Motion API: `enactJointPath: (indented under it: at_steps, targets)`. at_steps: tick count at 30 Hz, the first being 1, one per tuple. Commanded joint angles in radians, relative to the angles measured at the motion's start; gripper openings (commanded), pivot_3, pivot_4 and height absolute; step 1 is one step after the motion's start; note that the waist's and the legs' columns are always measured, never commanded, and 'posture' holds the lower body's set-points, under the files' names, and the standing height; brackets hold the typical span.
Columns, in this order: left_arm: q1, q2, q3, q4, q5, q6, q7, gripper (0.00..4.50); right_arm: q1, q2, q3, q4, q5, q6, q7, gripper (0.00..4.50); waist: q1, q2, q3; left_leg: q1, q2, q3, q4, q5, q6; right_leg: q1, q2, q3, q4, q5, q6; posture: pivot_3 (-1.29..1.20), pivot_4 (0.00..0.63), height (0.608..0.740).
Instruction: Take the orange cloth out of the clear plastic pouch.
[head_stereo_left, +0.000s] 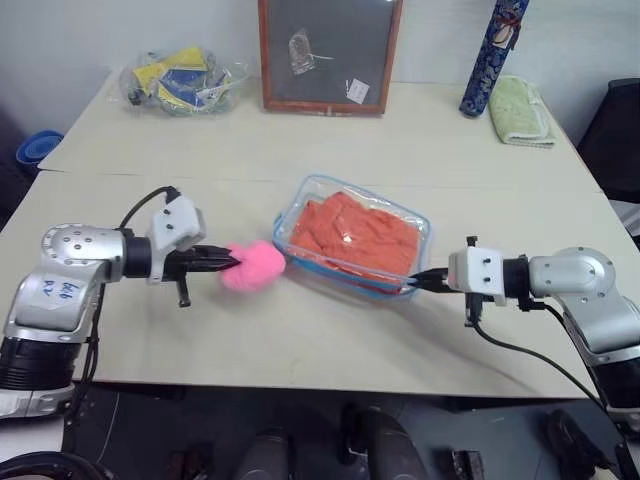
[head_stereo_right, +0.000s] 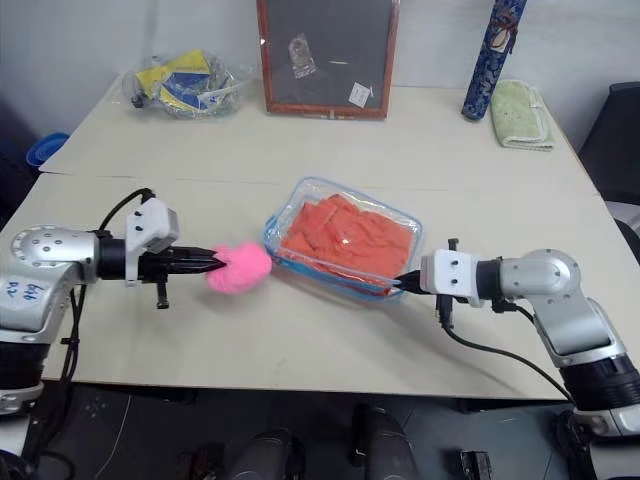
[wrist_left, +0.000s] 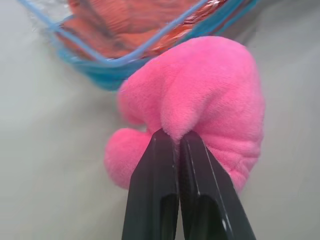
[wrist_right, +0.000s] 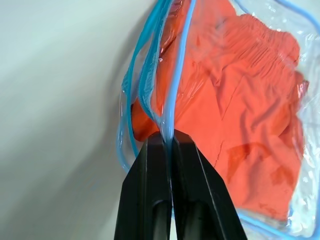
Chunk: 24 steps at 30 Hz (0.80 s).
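- Beige table: clear plastic pouch mid-table, orange cloth inside.
- R gripper clamped on pouch's blue edging; L gripper pinching pink fluffy ball.
- Tip: hold edging firm, drop ball, reach through opening w/ L.

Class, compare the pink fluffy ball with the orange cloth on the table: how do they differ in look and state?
The pink fluffy ball is rounded and plush; the orange cloth lies flat and wrinkled. The ball sits in the open beside the clear plastic pouch; the cloth is inside it. The left claw is shut on the ball; the right claw pinches the pouch's blue edge, not the cloth. Both are soft, bright fabric.
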<state>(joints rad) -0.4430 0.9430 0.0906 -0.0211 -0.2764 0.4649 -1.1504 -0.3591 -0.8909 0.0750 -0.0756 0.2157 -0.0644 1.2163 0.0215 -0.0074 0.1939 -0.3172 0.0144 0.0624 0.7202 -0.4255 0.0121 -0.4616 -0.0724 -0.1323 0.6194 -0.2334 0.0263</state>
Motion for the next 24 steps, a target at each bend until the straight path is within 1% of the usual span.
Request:
enactJointPath:
  at_steps: [1,3,5,10,11,13,15,17,19,20,21,24]
  targets:
    - [0.069,0.065,0.081,-0.021,-0.027,-0.005,-0.031,0.0,0.019,-0.031,-0.062,-0.031,0.027,-0.005,0.004,0.03,-0.004,0.001,0.001,0.0,0.0,0.0,0.0,0.0,0.0,0.0,0.0,0.0,0.0,0.0,0.0,0.0,0.15,0.74]
    - [0.163,0.084,0.106,-0.069,-0.045,-0.02,-0.058,0.0,0.037,-0.026,-0.068,-0.032,0.02,0.003,-0.015,0.03,-0.011,0.002,0.001,0.001,0.0,0.001,0.0,0.0,0.0,0.0,0.0,0.001,0.0,0.0,0.0,0.0,0.15,0.74]
    - [0.205,0.083,0.102,-0.093,-0.041,-0.044,-0.054,0.0,0.05,-0.02,-0.066,-0.039,0.015,0.001,-0.024,0.03,-0.011,0.004,0.002,0.001,0.0,0.001,-0.001,0.0,0.0,0.0,-0.001,0.002,0.0,0.0,0.0,0.0,0.15,0.74]
    - [0.164,0.001,0.063,-0.114,-0.078,0.024,0.018,0.0,0.057,0.012,-0.056,-0.092,0.058,0.078,-0.044,0.03,0.003,0.004,0.003,0.001,-0.001,0.001,0.001,0.0,0.0,0.0,-0.001,0.002,0.001,0.0,0.0,0.0,0.15,0.74]
    - [0.158,-0.01,0.06,-0.112,-0.08,0.029,0.026,0.0,0.056,0.016,-0.055,-0.1,0.061,0.093,-0.049,0.25,0.003,0.004,0.003,0.001,-0.001,0.001,0.001,0.0,0.0,0.0,-0.001,0.002,0.001,0.0,0.0,0.0,0.15,0.74]
    - [0.147,-0.03,0.06,-0.107,-0.084,0.051,0.053,0.49,0.059,0.018,-0.056,-0.119,0.071,0.126,-0.053,0.65,0.002,0.004,0.003,0.001,-0.001,0.001,0.0,0.0,0.0,0.0,-0.001,0.002,0.002,0.0,0.0,0.0,0.15,0.74]
    - [0.151,-0.041,0.067,-0.107,-0.09,0.064,0.07,0.97,0.071,0.016,-0.062,-0.137,0.076,0.141,-0.057,1.23,0.002,0.004,0.003,0.001,-0.001,0.001,0.0,0.0,0.0,-0.001,-0.001,0.001,0.002,0.0,0.0,0.0,0.15,0.74]
    - [0.176,-0.036,0.082,-0.111,-0.1,0.066,0.064,1.63,0.087,0.016,-0.077,-0.156,0.081,0.158,-0.073,1.96,0.0,0.004,0.003,0.001,0.0,0.001,0.0,0.0,0.0,-0.001,-0.001,0.001,0.002,0.0,0.0,0.0,0.15,0.74]
    - [0.218,-0.018,0.101,-0.113,-0.106,0.048,0.041,2.19,0.113,0.015,-0.098,-0.18,0.095,0.183,-0.09,2.58,-0.001,0.004,0.003,0.001,0.0,0.001,0.0,0.0,-0.001,-0.001,-0.001,0.002,0.002,0.0,0.0,0.0,0.15,0.74]
    - [0.232,-0.007,0.112,-0.099,-0.104,0.044,0.036,2.59,0.133,0.015,-0.111,-0.197,0.101,0.194,-0.101,2.99,-0.002,0.004,0.003,0.001,0.0,0.001,-0.001,0.0,0.0,-0.001,-0.001,0.002,0.002,0.0,0.0,0.0,0.15,0.74]
    - [0.241,0.005,0.122,-0.081,-0.102,0.045,0.033,2.86,0.153,0.014,-0.123,-0.215,0.11,0.21,-0.112,3.32,0.0,0.004,0.003,0.001,0.0,0.001,-0.001,0.0,-0.001,-0.001,-0.001,0.002,0.002,0.0,0.0,0.0,0.15,0.74]
    - [0.224,0.042,0.152,-0.01,-0.111,0.032,0.005,3.78,0.202,0.019,-0.167,-0.279,0.149,0.272,-0.152,4.34,0.001,0.004,0.003,0.001,0.0,0.001,0.0,0.0,-0.001,-0.001,-0.001,0.002,0.001,0.0,0.0,0.0,0.15,0.74]
